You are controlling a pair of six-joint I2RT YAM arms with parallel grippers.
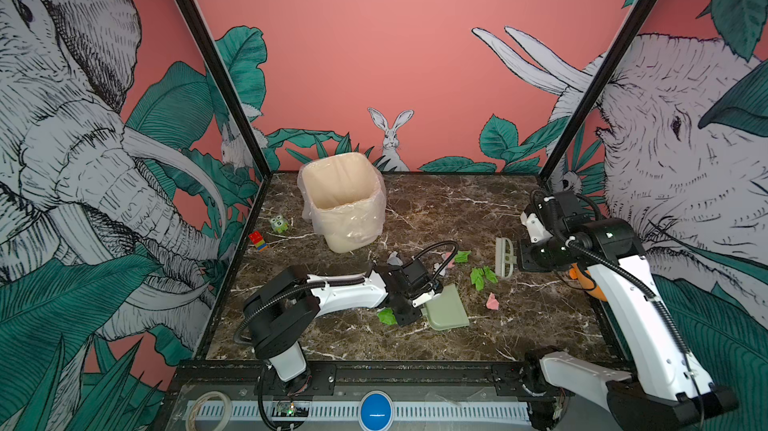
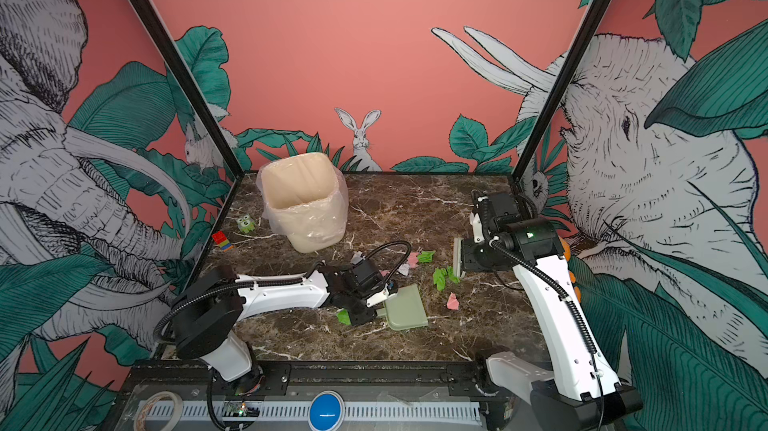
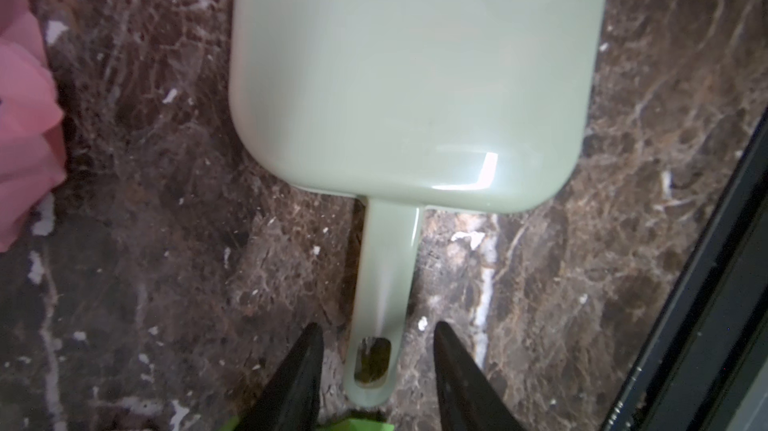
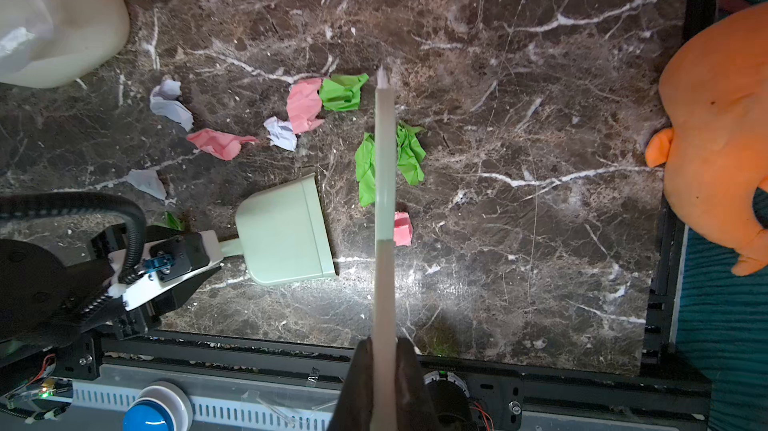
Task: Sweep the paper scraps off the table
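Two pincers: we see the left pincer (image 3: 378,325) spread, its black fingers (image 3: 299,370) on either side of the handle of the pale green plastic dustpan (image 3: 415,76), with a gap on both sides. The right pincer (image 4: 384,343) is pressed together, pinching the pale green hand brush (image 4: 384,159).
Dustpan: it lies flat on the dark brown marble-patterned worktop (image 1: 457,208) near the front, with its mouth towards the brush.
Brush: it is held on edge, to the right of the dustpan in both top views.
Paper scraps: the small crumpled paper scraps (image 4: 305,105) in green, pink and white lie scattered on the worktop around the dustpan and brush. A green scrap (image 4: 409,150) shows on both sides of the brush, and a pink scrap (image 4: 402,228) lies just beside it.
Bin: we see a cream plastic bin lined with a clear bag (image 1: 340,200) standing at the back left.
Others: a small green owl figure (image 1: 279,224) and a red-blue-yellow block (image 1: 257,240) sit near the left edge. An orange plush toy (image 4: 715,117) sits at the right edge.
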